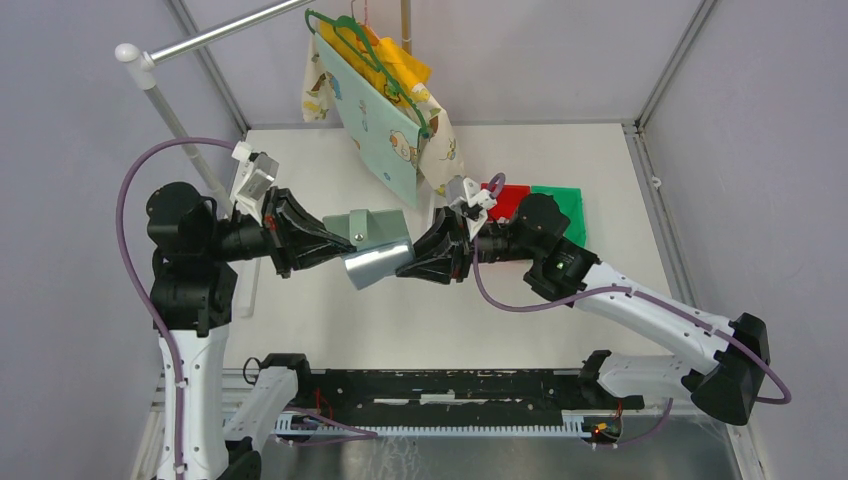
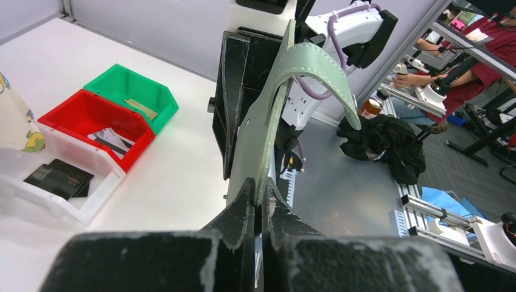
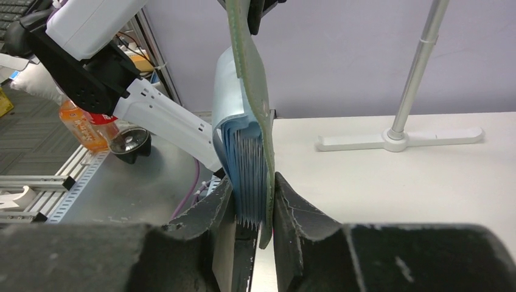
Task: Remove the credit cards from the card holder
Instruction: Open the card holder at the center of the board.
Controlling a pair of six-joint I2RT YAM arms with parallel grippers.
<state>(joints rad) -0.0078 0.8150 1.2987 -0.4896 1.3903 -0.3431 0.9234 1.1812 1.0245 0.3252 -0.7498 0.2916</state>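
Both arms are up off the tabletop (image 1: 330, 330) here, meeting in the middle. My left end effector (image 1: 345, 243) is pinched tight on the grey-green cover flap of the card holder (image 1: 372, 228), fingers nearly touching with only the flap between them. My right end effector (image 3: 252, 204) is clamped on the other half, squeezing the stack of shiny pale blue pockets plus the outer cover. So the holder hangs open in the air between the two, cover arched up on the left side, silvery inside facing the front and up. I can't see any card sticking out of the pockets from these angles.

Further out on the tabletop, a pale card (image 2: 109, 139) with a dark stripe lies in the red bin (image 2: 139, 145). A tan-gold card (image 2: 141, 108) sits in the green bin (image 2: 164, 109) right behind it. The white bin (image 2: 91, 201) beside the red one has something flat and dark in it. At the far edge, printed fabric (image 1: 375, 110) hangs from a green hanger.
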